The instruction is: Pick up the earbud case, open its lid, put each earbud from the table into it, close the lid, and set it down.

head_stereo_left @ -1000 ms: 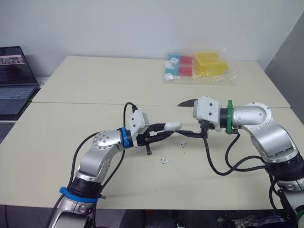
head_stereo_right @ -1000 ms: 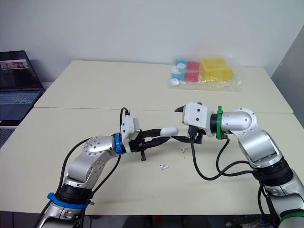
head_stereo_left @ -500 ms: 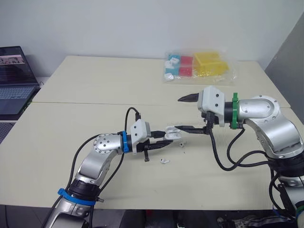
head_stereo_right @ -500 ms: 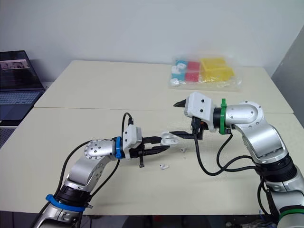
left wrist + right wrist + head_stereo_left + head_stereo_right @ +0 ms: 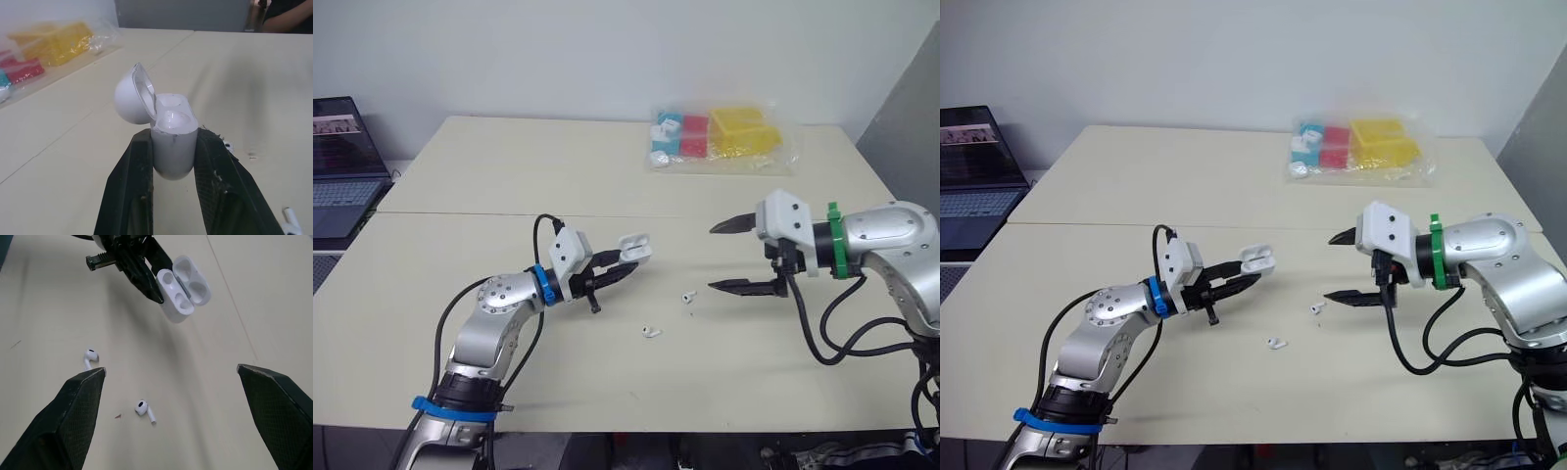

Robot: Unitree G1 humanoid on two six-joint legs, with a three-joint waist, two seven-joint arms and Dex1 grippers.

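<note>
The white earbud case (image 5: 632, 248) has its lid flipped open, and my left gripper (image 5: 625, 266) is shut on its body, holding it above the table left of centre. In the left wrist view the case (image 5: 169, 134) sits between both fingers (image 5: 129, 191) with its two sockets showing. Two white earbuds lie on the table: one (image 5: 688, 297) near the middle, the other (image 5: 652, 333) a little closer to me. My right gripper (image 5: 729, 257) is open, hovering right of the earbuds with nothing between its fingers. Its wrist view shows both earbuds (image 5: 145, 410) (image 5: 89, 357) and the open case (image 5: 182, 287).
A clear bag (image 5: 722, 137) of coloured blocks lies at the table's far side. A laptop (image 5: 342, 166) sits on a stand at the far left. A seam (image 5: 489, 212) runs across the table behind the arms.
The case lid has been opened. My right gripper has pulled back to the right, away from the case. My left gripper has drawn the case left and slightly up.
</note>
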